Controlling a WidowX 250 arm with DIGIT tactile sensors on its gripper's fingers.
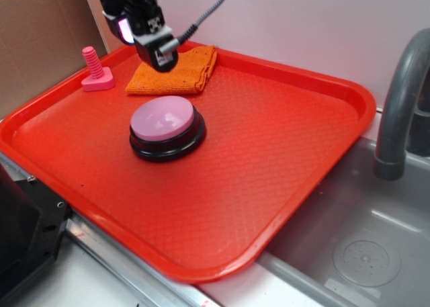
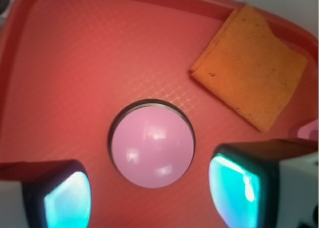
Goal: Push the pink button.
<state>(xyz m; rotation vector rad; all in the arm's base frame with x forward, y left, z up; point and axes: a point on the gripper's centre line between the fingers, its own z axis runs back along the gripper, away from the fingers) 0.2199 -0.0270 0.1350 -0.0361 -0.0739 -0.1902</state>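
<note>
The pink button is a pale pink dome on a glossy black base, standing left of centre on the red tray. My gripper hangs in the air behind and above it, seen against the far left part of the orange cloth. In the wrist view the button lies below and between my two fingers, slightly ahead of them. The gripper is open and empty, its glowing cyan pads wide apart, and it touches nothing.
A folded orange cloth lies at the tray's back, also in the wrist view. A small bright pink bolt stands at the back left corner. A grey sink and faucet are to the right.
</note>
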